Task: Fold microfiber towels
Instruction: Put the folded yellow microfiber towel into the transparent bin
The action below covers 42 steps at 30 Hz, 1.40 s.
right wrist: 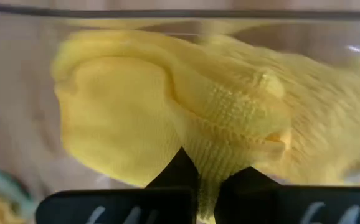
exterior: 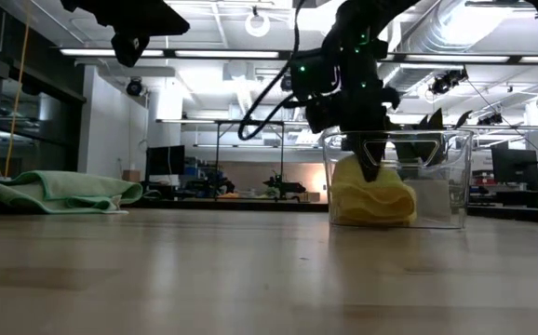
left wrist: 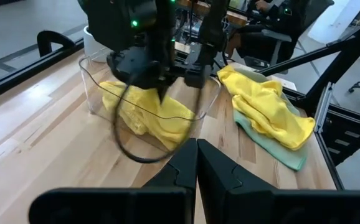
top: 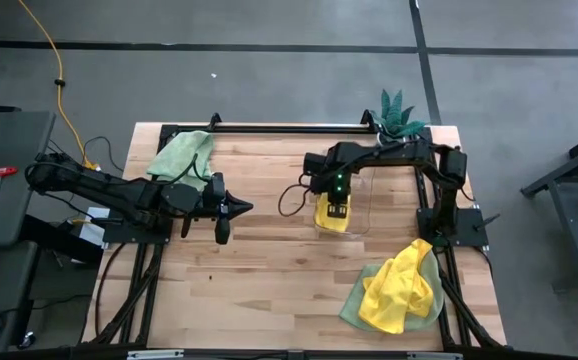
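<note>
Cloth pinched tight in my right claw point(right wrist: 206, 177), I lower the yellow towel point(right wrist: 186, 106) into the clear bin point(exterior: 441, 181) for stowing.

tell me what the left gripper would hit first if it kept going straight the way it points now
Probably the clear plastic bin holding a yellow towel, where the right gripper is pinching that towel. The left gripper, shut and raised above the table, aims at it in its wrist view; given its height, it might meet the right arm first.

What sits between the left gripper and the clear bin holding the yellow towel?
The right arm's black cable loop: in the high view it hangs over bare tabletop between the left gripper and the clear bin with the yellow towel.
</note>
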{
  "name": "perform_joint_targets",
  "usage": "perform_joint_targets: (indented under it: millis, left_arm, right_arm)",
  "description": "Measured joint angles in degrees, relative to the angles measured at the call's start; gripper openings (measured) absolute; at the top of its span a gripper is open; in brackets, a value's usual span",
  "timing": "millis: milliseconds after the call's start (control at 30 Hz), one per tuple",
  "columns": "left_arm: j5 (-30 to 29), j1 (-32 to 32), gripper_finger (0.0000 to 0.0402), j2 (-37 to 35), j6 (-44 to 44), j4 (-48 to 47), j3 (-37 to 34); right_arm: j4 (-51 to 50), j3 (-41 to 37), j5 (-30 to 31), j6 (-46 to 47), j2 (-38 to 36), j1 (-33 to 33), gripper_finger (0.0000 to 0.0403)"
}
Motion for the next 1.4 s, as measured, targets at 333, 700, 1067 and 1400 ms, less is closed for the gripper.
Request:
perform_joint_targets:
  millis: [333,700,1067,1400]
  left_arm:
    - [0.0,0.01,0.0,0.0,0.93,-0.01,0.0]
    - [0.0,0.01,0.0,0.0,1.04,-0.01,0.0]
    - [0.06,0.01,0.0,0.0,0.96,-0.49,0.0]
    - [0.44,0.01,0.0,0.0,0.96,-0.64,0.0]
  right_arm:
    - [0.78,0.0,10.52,3.63,0.0,-1.17,0.0]
    - [3.09,0.0,1.96,7.58,0.0,-2.79,0.0001]
    - [3.49,0.0,-6.85,7.66,0.0,-2.8,0.002]
    - [5.35,0.0,-4.0,10.13,0.0,-2.97,0.0023]
